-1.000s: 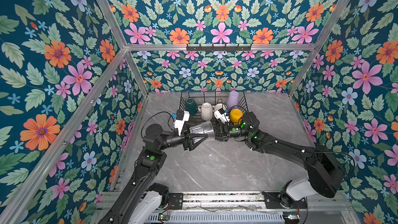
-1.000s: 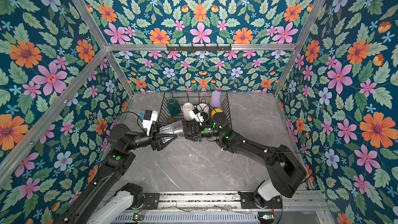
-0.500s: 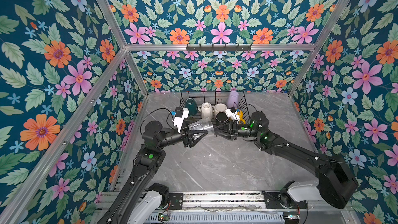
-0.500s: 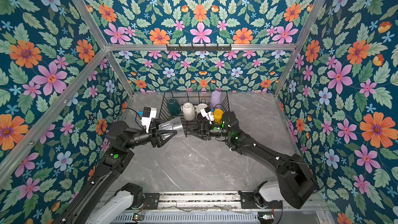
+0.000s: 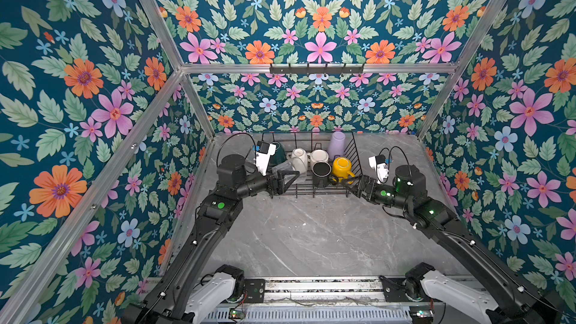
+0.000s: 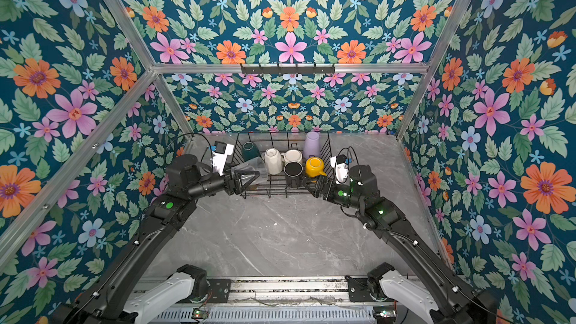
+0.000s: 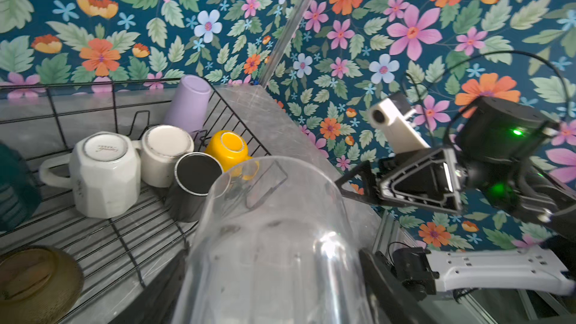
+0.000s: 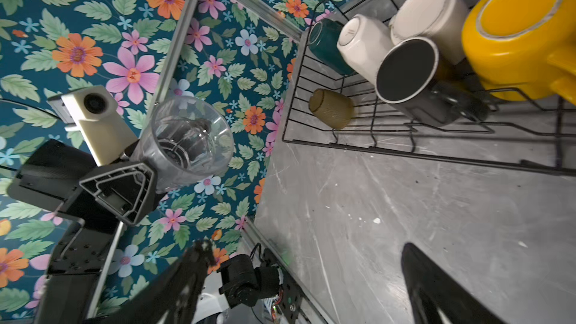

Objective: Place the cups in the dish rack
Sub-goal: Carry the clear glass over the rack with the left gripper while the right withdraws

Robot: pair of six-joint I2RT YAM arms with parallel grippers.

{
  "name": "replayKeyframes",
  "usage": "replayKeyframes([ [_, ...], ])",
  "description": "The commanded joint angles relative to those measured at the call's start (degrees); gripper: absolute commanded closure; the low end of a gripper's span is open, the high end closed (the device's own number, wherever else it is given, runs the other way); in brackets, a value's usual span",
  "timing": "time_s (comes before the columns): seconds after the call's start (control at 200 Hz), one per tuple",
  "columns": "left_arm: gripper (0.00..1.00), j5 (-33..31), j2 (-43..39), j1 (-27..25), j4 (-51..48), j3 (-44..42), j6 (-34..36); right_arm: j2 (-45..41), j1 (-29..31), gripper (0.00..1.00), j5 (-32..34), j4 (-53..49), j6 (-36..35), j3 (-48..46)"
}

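Note:
The black wire dish rack [image 5: 311, 196] stands at the back of the table. Upside down in it are a dark green mug [image 5: 279, 149], a white faceted mug [image 5: 299, 157], a cream mug [image 5: 319, 156], a lilac tumbler [image 5: 336, 144], a yellow mug [image 5: 341, 166], a black mug [image 5: 321, 172] and an amber glass [image 8: 332, 113]. My left gripper [image 5: 288, 179] is shut on a clear glass [image 5: 285, 166] [image 7: 274, 244], held tilted above the rack's front left corner. My right gripper [image 5: 347, 182] [image 8: 305, 275] hangs open and empty just right of the yellow mug's handle.
Floral walls with aluminium posts [image 5: 436, 104] close in the grey marble table [image 5: 311, 238] on three sides. A black hook rail [image 5: 316, 68] hangs on the back wall. The arms' base rail [image 5: 311, 288] runs along the front edge.
My right gripper has opened and drawn back to the right, away from the clear glass, which the left gripper now holds alone. The left gripper has carried the clear glass slightly back toward the rack.

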Motion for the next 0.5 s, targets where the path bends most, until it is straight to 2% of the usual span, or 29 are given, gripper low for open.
replayKeyframes([
  [0.0, 1.0, -5.0, 2.2, 0.1, -4.8, 2.4, 1.3, -1.4, -0.7, 0.02, 6.1, -3.9, -3.0, -0.7],
  [0.495, 1.0, -14.5, 13.9, 0.0, -17.7, 14.7, 4.4, -3.3, -1.2, 0.01, 8.9, -6.4, -4.9, -0.7],
])
